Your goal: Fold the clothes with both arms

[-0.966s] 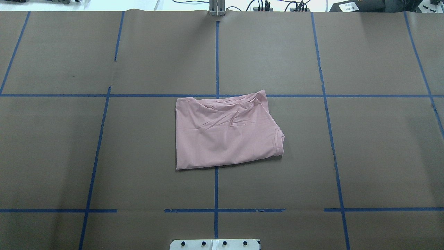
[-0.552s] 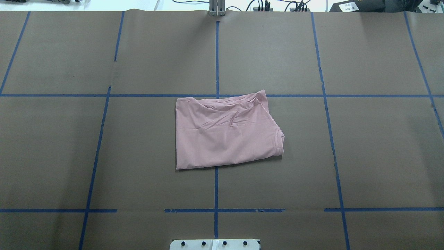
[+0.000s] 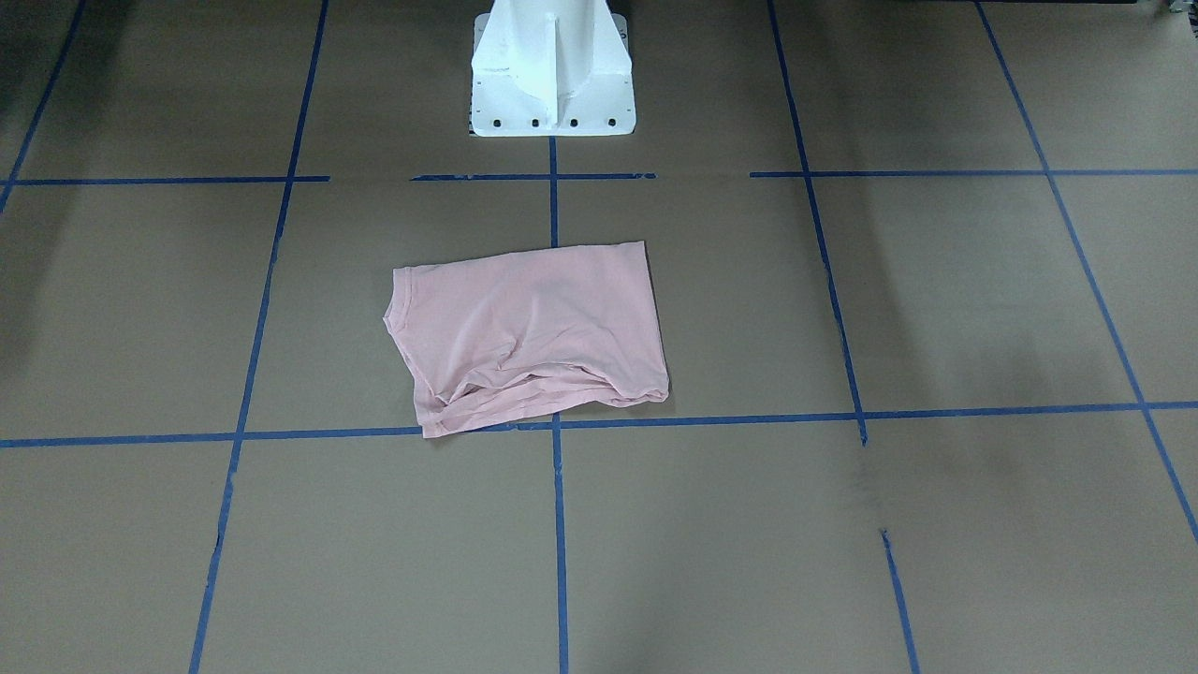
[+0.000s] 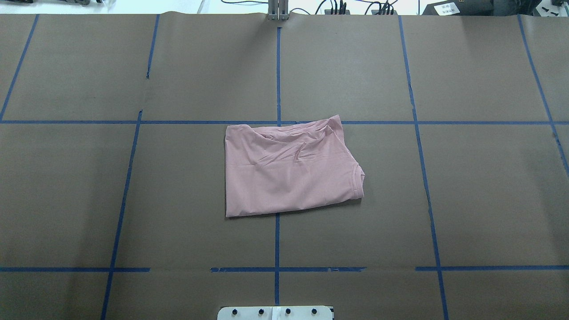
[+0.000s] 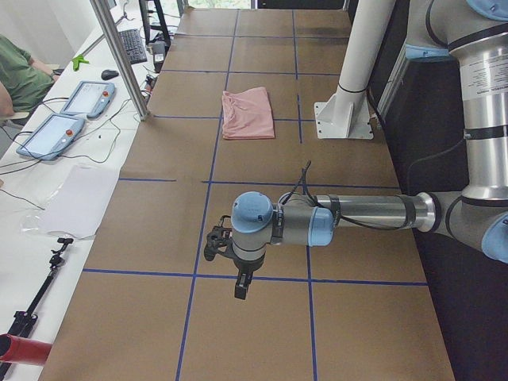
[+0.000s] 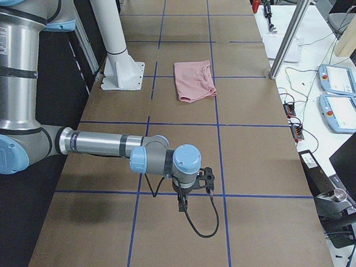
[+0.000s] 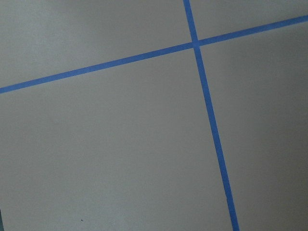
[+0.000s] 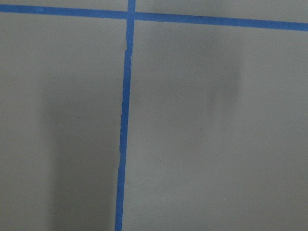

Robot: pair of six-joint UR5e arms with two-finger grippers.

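Observation:
The clothes, one pale pink T-shirt (image 4: pixel 289 178), lie folded into a rough rectangle at the middle of the brown table, wrinkled along the far edge, with the collar at the right. The shirt also shows in the front view (image 3: pixel 533 328) and in both side views (image 5: pixel 248 113) (image 6: pixel 193 81). No print shows. Both arms are held far out at the table's ends, well away from it. The left gripper (image 5: pixel 240 287) and the right gripper (image 6: pixel 182 205) point down over bare paper, and I cannot tell whether they are open or shut. The wrist views show only paper and blue tape.
A white pedestal (image 3: pixel 550 65) stands at the robot's side of the table. Blue tape lines (image 4: pixel 278 75) grid the brown paper. Beside the table lie teach pendants (image 5: pixel 63 119), cables and a metal post (image 5: pixel 119 55). A person sits at the edge (image 5: pixel 16 75).

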